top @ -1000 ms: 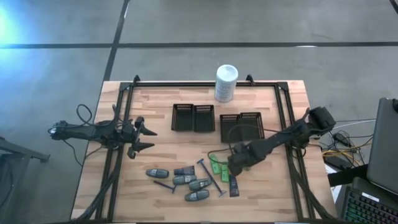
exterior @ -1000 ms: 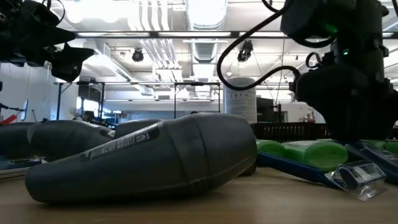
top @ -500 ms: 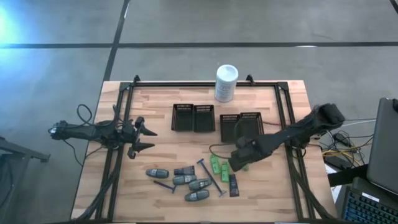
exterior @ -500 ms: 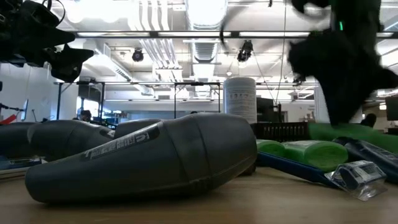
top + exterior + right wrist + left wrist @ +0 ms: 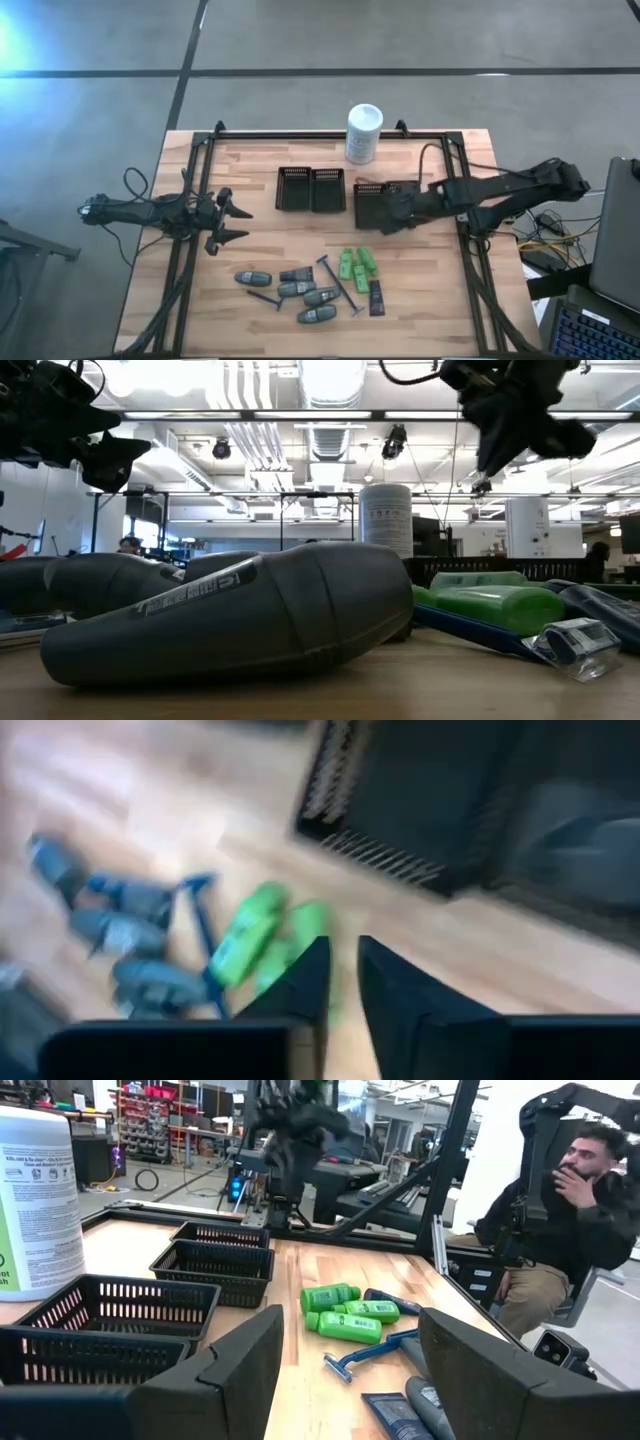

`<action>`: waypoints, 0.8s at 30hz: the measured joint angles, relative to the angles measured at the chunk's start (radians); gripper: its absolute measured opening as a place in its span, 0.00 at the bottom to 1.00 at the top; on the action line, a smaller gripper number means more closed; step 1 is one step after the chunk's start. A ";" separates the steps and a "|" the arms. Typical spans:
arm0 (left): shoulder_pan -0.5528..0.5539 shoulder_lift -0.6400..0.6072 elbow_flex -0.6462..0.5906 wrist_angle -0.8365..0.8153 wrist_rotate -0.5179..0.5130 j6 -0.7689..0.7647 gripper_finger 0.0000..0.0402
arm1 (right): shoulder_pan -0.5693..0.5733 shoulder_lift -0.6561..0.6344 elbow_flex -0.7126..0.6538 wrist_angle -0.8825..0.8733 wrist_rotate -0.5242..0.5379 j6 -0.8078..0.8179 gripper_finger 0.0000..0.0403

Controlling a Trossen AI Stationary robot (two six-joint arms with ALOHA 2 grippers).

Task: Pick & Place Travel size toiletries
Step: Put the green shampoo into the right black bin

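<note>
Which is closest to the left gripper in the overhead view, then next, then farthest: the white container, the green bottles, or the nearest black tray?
From the left gripper:
1. Black tray, just beyond it, toward centre.
2. Green bottles, past the middle.
3. White container, at the far edge.

Both arms [image 5: 150, 212] are dark and slender, trailing looped black cables; each wrist ends in two flat black fingers [image 5: 235, 1370].

left gripper [image 5: 236, 221] fingers spread, right gripper [image 5: 392, 214] nearly closed
</note>
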 joint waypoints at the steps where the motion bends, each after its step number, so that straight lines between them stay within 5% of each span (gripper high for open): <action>1: 0.000 0.000 0.000 0.000 0.000 0.000 0.59 | 0.000 0.029 -0.017 0.057 -0.036 -0.008 0.19; 6: 0.000 0.001 0.000 0.000 0.000 0.000 0.59 | 0.036 0.224 -0.028 0.129 -0.132 -0.057 0.41; 15: 0.000 0.005 0.000 0.000 0.000 0.000 0.59 | 0.052 0.444 -0.013 0.141 -0.107 -0.067 0.68; 19: 0.000 0.005 0.000 0.000 0.000 0.000 0.59 | 0.052 0.523 -0.010 0.138 -0.117 -0.062 0.68; 24: 0.000 0.006 0.000 -0.001 0.000 0.000 0.59 | 0.055 0.540 0.004 0.106 -0.118 -0.073 0.46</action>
